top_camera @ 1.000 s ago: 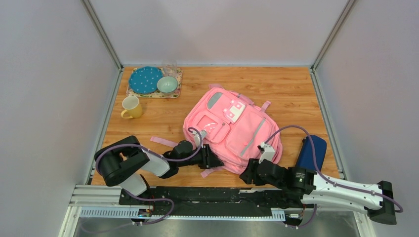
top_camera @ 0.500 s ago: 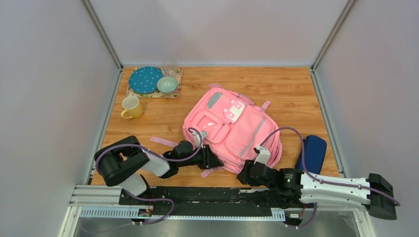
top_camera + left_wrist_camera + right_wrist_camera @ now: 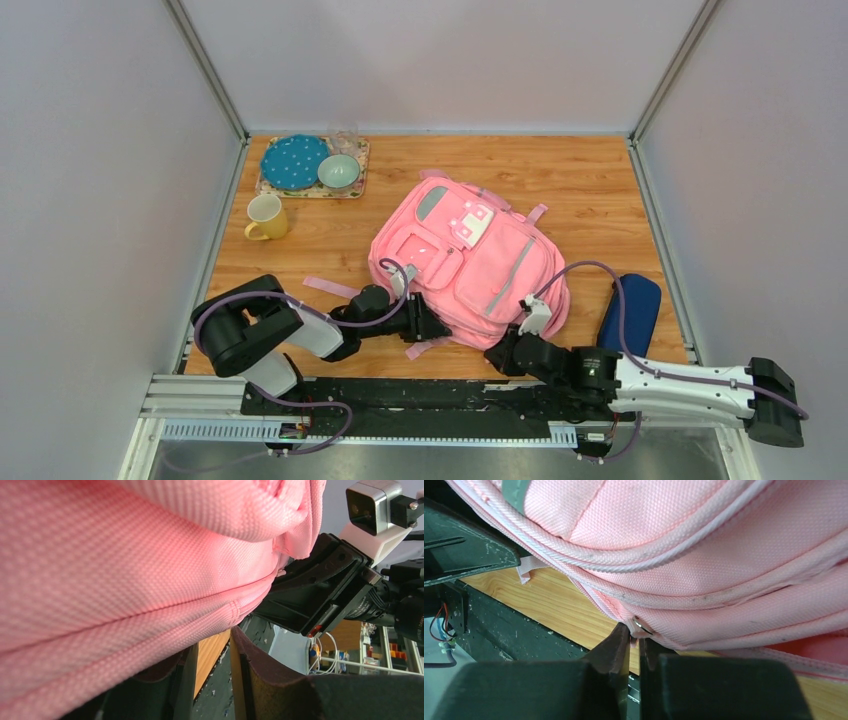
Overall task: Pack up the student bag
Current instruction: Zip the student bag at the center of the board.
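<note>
At the near edge of the table (image 3: 555,601) the right gripper (image 3: 634,642) is seen with its fingers (image 3: 614,650) drawn to a narrow slit; a small metal zip pull (image 3: 641,626) on the bag (image 3: 704,540) is pinched at their tips, just under the lowest piped seam. The bag's pink fabric is spread above and to the right of these fingers, with bare wood showing to their left.

The left gripper (image 3: 210,652) is pressed against the bag's near left corner. Its padded fingers (image 3: 272,682) are held a little apart, with wood glimpsed between them, and a stitched seam of the bag is laid across their tips; whether any fabric is pinched cannot be told. The right gripper's black body is visible just beyond that corner.

From above, the bag is found face up and askew near the table's middle, its near edge met by both grippers, one strap trailing leftwards. A dark blue case (image 3: 628,310) is set just to its right. Farther off on the left a yellow mug (image 3: 265,217) is placed; behind it a tray (image 3: 310,194) is loaded with a blue plate (image 3: 294,162), a bowl (image 3: 339,171) and a glass (image 3: 343,138).
</note>
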`<state>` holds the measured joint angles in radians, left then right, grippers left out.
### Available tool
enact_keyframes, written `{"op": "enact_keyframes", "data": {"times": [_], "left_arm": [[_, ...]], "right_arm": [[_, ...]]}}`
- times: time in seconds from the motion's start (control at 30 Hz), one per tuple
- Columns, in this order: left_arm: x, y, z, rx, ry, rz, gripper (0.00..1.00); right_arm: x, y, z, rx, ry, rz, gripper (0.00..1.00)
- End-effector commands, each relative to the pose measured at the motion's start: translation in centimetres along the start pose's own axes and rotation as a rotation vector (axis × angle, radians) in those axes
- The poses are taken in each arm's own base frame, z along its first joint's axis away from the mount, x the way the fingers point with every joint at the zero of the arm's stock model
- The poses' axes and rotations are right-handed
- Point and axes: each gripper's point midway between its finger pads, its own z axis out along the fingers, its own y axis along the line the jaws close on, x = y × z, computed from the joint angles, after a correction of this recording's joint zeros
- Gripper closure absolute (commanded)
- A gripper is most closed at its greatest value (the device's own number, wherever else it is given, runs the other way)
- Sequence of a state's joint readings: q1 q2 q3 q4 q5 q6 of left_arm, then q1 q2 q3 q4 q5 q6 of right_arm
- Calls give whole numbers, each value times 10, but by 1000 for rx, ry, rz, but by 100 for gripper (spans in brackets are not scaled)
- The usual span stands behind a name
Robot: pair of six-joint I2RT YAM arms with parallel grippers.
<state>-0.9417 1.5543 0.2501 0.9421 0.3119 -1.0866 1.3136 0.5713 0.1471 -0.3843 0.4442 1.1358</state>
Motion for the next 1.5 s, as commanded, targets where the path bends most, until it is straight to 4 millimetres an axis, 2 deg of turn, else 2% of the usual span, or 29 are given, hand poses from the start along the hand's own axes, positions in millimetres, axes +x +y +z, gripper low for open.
{"op": "enact_keyframes", "data": {"times": [0.0, 0.07, 0.2, 0.27, 0.3, 0.37, 0.43, 0.5, 0.53, 0.63, 0.8, 0.83, 0.9, 1.17, 1.23, 1.33, 1.37, 1.47], "left_arm": [[11, 14, -4, -46, 26, -42, 63], [10, 14, -4, -44, 23, -41, 63], [11, 13, -5, -42, 24, -40, 63], [12, 10, -7, -32, 30, -43, 62], [12, 7, -9, -21, 31, -57, 61], [16, 5, -13, -35, 57, -71, 36], [25, 12, -17, -87, 89, -77, 34], [23, 12, -22, -118, 66, -80, 26], [26, 22, -24, -177, 59, -87, 24], [25, 26, -27, -226, 42, -105, 23], [32, 33, -22, -276, 25, -177, 22], [25, 28, -18, -248, -19, -179, 22], [25, 28, -14, -238, -52, -208, 21], [-3, 22, 7, -271, -201, -200, 20], [-2, 28, 11, -307, -192, -199, 22], [-1, 29, 16, -302, -188, -218, 32], [0, 31, 16, -302, -190, -220, 40], [5, 35, 21, -317, -163, -214, 59]], "right_arm": [[-14, -1, -2, -3, -71, 10, 96], [-14, -3, -4, 2, -69, 10, 100], [-14, -8, -10, 43, -45, -15, 100], [-20, 0, -16, 49, -43, -22, 100], [-19, -4, -16, 75, -31, -49, 100], [-23, 7, -20, 60, -20, -87, 100], [-23, 13, -19, 51, -12, -109, 100], [-23, 19, -17, 33, -7, -107, 100], [-22, 21, -16, 33, -4, -109, 100], [-21, 26, -16, 18, 0, -107, 100], [-23, 36, -20, -12, 2, -116, 100], [-24, 38, -22, -19, 0, -121, 100], [-24, 40, -23, -22, 4, -127, 100], [-19, 52, -29, -54, 9, -131, 100], [-18, 48, -31, -31, 7, -124, 100], [-16, 42, -32, -24, 10, -144, 100], [-14, 40, -33, -21, 17, -150, 100], [-11, 40, -36, -46, 25, -169, 100]]}}
